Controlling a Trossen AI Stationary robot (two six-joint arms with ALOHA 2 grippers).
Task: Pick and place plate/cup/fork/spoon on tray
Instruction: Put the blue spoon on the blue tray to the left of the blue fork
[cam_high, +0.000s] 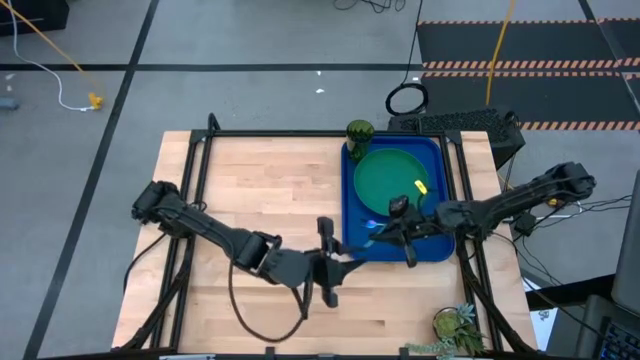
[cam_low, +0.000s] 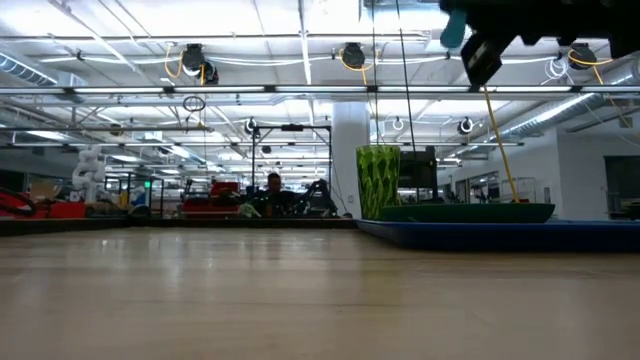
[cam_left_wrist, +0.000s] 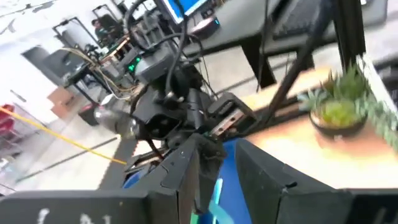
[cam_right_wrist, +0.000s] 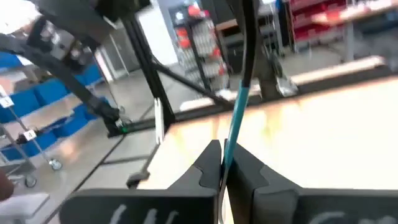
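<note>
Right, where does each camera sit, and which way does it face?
High: above table, looking straight down; both arms, left claw, right claw.
Low: tabletop height, looking across at tray; arm overhead.
Left wrist: faces the right arm; left claw shows.
Right wrist: faces across table; right claw grips blue-handled utensil.
High and low share plate, cup.

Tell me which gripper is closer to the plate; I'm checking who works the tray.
Right. The right gripper is over the tray's front edge beside the plate; the left gripper is over bare table, farther off.
</note>
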